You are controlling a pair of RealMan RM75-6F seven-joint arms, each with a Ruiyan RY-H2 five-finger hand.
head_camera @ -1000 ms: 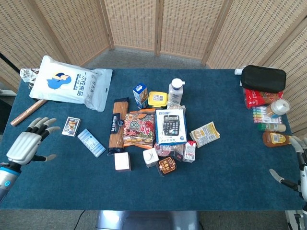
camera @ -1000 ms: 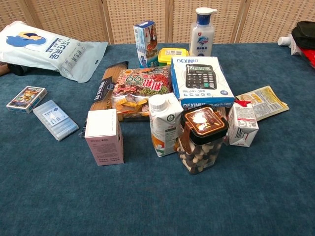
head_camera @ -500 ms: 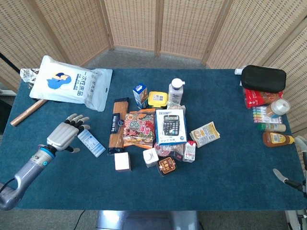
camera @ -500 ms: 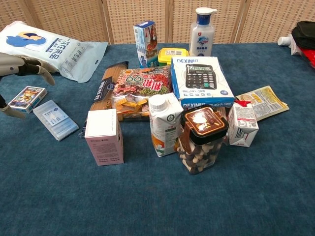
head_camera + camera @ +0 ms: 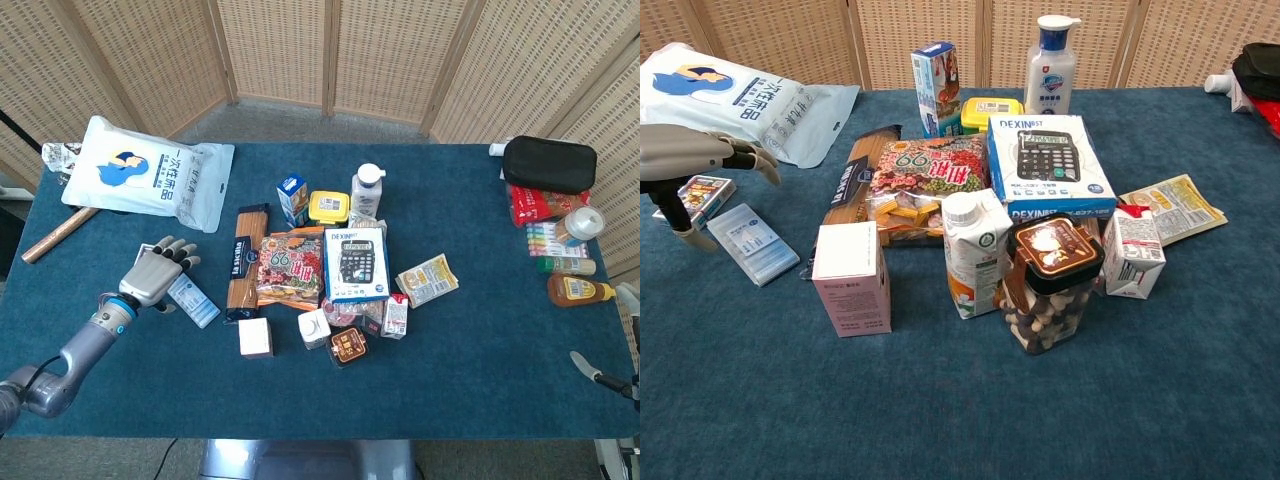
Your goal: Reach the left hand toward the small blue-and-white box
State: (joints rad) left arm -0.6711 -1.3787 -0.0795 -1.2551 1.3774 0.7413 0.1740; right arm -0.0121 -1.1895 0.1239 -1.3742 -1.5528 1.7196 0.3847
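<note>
A flat pale blue-and-white box (image 5: 192,299) lies on the blue table left of the central pile; the chest view shows this box (image 5: 752,243) at the left. My left hand (image 5: 156,274) hovers over the box's left end, fingers spread and pointing toward the pile, holding nothing. In the chest view the left hand (image 5: 698,158) comes in from the left edge, above the box. Only a thumb and a fingertip of my right hand (image 5: 603,375) show at the right edge of the table, apart and with nothing between them.
A small card box (image 5: 700,191) lies under the left hand. Right of the flat box are a dark spaghetti pack (image 5: 239,265), a pink box (image 5: 255,337) and the pile around a calculator box (image 5: 355,264). An upright blue carton (image 5: 292,199) stands behind. A large white bag (image 5: 150,174) lies far left.
My left hand has moved in from the table's left edge toward the right and now hovers over the card box and the flat box's left end. The right hand has barely moved.
</note>
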